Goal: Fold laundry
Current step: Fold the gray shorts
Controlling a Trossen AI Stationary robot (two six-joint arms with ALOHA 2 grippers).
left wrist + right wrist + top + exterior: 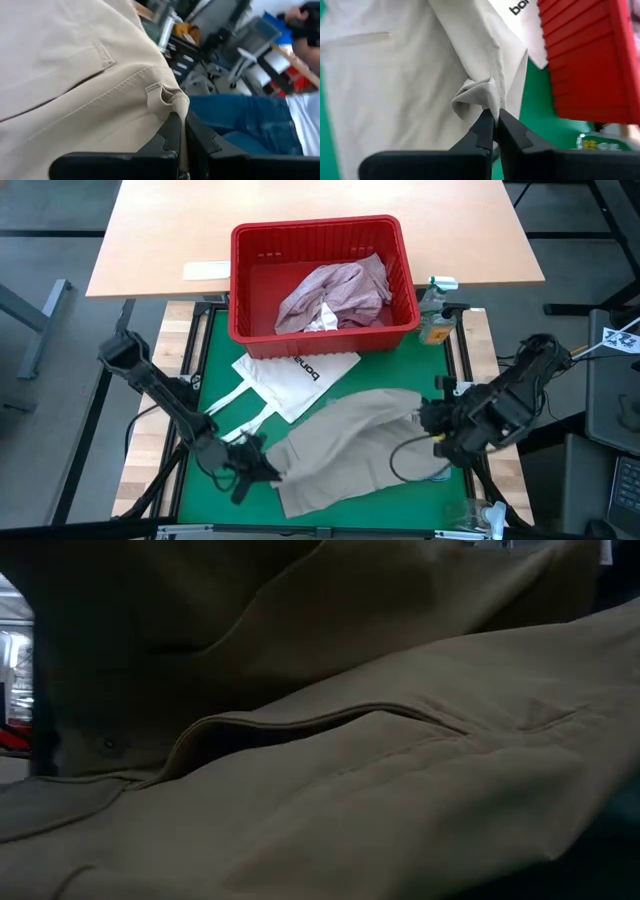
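A beige-khaki garment [350, 445] stretches across the green mat [215, 345] between my two grippers. In the low view its cloth [400, 790] fills the picture, with a pocket slit showing. My left gripper [263, 464] is shut on its near-left end and my right gripper [428, 420] is shut on its right end. A mottled pink garment [335, 292] and a small white piece [322, 318] lie in the red basket [250, 285]. A white tote bag [295, 375] with black lettering lies flat on the mat beside the khaki garment. My left gripper pinches the khaki garment's stitched band edge [167, 100] between its two fingers, right beside a belt loop [154, 89]. The fingers come nearly level from the table's left. The cloth spreads away from the fingertips [172, 131]. My right gripper pinches a bunched fold [479, 95] at the garment's hemmed edge between its two fingertips [486, 127]. The fingers slant down from the table's right. The cloth gathers into a small wad at the hold and falls away broad below it.
A spray bottle [436, 310] stands at the mat's far right corner, next to the basket. A wooden tabletop [180, 230] lies beyond the basket. A person in blue jeans [250, 125] sits past the table in the left wrist view.
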